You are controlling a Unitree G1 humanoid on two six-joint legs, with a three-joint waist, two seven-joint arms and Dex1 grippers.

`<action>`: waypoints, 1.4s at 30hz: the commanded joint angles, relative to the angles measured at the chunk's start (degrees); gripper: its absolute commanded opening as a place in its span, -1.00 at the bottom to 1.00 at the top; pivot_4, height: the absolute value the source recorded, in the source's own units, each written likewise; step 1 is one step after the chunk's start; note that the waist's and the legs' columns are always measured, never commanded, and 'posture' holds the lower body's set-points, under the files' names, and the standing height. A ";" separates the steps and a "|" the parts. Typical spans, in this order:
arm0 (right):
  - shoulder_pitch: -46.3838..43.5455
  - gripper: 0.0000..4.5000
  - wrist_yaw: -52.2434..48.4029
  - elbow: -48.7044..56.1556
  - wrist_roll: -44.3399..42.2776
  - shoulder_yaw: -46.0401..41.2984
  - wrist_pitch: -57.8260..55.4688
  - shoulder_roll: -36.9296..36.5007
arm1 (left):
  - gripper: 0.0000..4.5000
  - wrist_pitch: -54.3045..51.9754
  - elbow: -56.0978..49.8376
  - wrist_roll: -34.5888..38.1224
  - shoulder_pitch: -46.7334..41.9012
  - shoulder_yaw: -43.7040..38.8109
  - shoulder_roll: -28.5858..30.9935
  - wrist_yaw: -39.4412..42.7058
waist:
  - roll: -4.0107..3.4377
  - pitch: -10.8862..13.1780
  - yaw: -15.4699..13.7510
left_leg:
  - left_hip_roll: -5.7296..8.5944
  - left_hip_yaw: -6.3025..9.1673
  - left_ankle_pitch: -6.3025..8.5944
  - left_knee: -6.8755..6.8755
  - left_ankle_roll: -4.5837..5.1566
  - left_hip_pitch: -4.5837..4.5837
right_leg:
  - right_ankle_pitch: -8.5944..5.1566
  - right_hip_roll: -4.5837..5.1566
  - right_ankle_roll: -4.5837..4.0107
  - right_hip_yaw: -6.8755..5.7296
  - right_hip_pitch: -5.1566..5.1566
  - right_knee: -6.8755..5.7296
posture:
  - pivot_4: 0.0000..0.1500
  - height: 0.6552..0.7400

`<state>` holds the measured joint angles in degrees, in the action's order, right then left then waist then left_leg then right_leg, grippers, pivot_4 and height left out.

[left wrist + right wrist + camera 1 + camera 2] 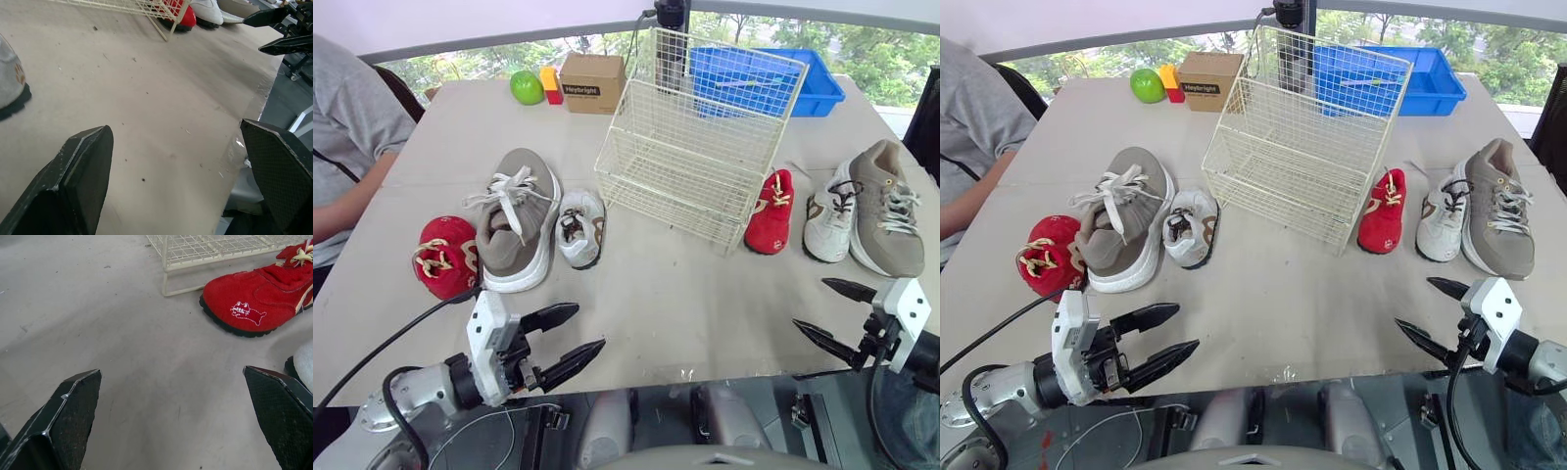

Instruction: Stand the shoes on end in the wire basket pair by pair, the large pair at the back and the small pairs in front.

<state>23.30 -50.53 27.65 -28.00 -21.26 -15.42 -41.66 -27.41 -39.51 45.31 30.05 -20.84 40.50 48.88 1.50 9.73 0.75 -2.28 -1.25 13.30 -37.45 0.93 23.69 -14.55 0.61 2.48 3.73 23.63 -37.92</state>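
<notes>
Left hand (590, 326) and right hand (809, 303) are hovering wide open, empty; large grey lace-up trainer (517, 220) likely needing firm mid-sole grip.

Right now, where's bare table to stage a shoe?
Bare: front strip between basket and left claw, right claw; also back-left patch between box and big grey shoe. Crowded: beside the basket, left shoes and right shoes.

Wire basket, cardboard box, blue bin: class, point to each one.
wire basket (675, 201), left eye view, front wall
cardboard box (592, 86), left eye view, labelled front face
blue bin (822, 88), left eye view, right side
</notes>
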 commanded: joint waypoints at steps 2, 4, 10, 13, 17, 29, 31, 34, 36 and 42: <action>-7.27 1.00 3.72 6.68 -7.57 0.78 -6.87 -1.20 | 0.97 1.64 -1.12 1.89 -4.00 0.00 -3.11 -2.95 | -0.04 0.03 0.09 | 0.00 -0.01 0.00 0.00 0.01 -0.01 | 0.00 0.00 0.00 0.02 0.00 0.00 | 1.00 1.00; -13.36 1.00 7.83 11.80 -10.60 3.01 -13.49 -2.63 | 0.97 1.91 -2.31 1.51 -5.60 1.18 -4.35 -3.94 | -0.11 0.08 0.41 | -0.01 -0.06 -0.01 -0.02 0.02 -0.06 | 0.02 -0.02 0.02 0.11 0.01 -0.05 | 1.00 1.00; -46.82 1.00 21.23 10.41 -18.66 16.79 -37.31 -1.68 | 0.97 1.65 -5.66 4.98 -7.24 1.00 -6.43 -5.73 | 0.02 0.05 1.25 | -0.06 -0.05 -0.02 -0.07 0.00 -0.10 | 0.10 -0.13 -0.08 0.15 0.03 -0.13 | 1.00 1.00; -60.88 1.00 24.14 4.00 -13.41 25.94 -44.75 0.64 | 0.97 1.94 -7.14 3.53 -7.29 1.96 -6.56 -6.96 | 0.14 -0.05 0.95 | -0.02 0.04 -0.02 -0.08 0.00 -0.02 | 0.23 -0.13 -0.35 -0.01 0.03 -0.12 | 1.00 1.00; -74.25 1.00 25.79 -8.90 -8.19 36.01 -53.98 5.41 | 0.97 1.85 -8.85 3.86 -6.33 3.00 -7.48 -9.34 | 0.08 0.00 0.80 | 0.00 0.08 -0.01 0.04 -0.01 0.12 | 0.33 -0.03 -0.15 -0.08 0.15 -0.07 | 1.00 1.00; -81.84 -0.53 8.94 -23.18 4.48 50.74 -44.61 3.82 | 1.00 5.48 -14.51 1.09 1.51 4.42 -10.57 -12.40 | 0.15 -0.07 0.45 | 0.05 -0.02 0.04 -0.05 0.11 0.00 | 0.23 0.15 -0.33 -0.09 0.03 -0.04 | 1.00 1.00; -81.35 -0.88 7.25 -23.43 6.68 51.30 -41.52 3.30 | 1.00 6.41 -14.40 0.37 2.37 4.77 -11.07 -12.35 | 0.15 -0.08 0.44 | 0.05 -0.03 0.04 -0.07 0.11 -0.01 | 0.23 0.15 -0.33 -0.10 0.03 -0.05 | 1.00 1.00; -80.18 -0.98 4.09 -24.51 8.93 50.67 -34.78 3.51 | 1.00 7.62 -13.98 -0.39 3.11 5.15 -11.50 -12.04 | 0.19 -0.11 0.40 | 0.05 -0.02 0.04 -0.07 0.11 0.00 | 0.23 0.14 -0.33 -0.11 0.03 -0.05 | 1.00 1.00; -79.77 -0.98 2.52 -25.89 11.01 50.61 -31.45 3.45 | 1.00 8.36 -13.67 -0.68 3.63 5.11 -11.68 -11.67 | 0.20 -0.12 0.49 | 0.05 -0.06 0.04 -0.08 0.11 -0.01 | 0.23 0.13 -0.33 -0.07 0.03 -0.04 | 1.00 1.00; -78.66 -0.98 -8.84 -31.21 16.86 50.82 -11.48 1.49 | 1.00 10.99 -12.55 -1.73 5.64 4.00 -11.77 -9.71 | 0.20 -0.12 1.29 | 0.02 -0.05 0.04 -0.07 0.11 0.00 | 0.23 0.09 -0.33 -0.08 0.04 -0.05 | 1.00 1.00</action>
<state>-55.89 -54.52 -1.98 -13.33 30.01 -35.00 -38.79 -18.51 -51.54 43.94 34.55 -15.67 28.90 37.87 1.71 9.60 2.04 -2.26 -1.29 13.34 -37.53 1.04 23.69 -14.33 0.70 2.15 3.64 23.67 -37.96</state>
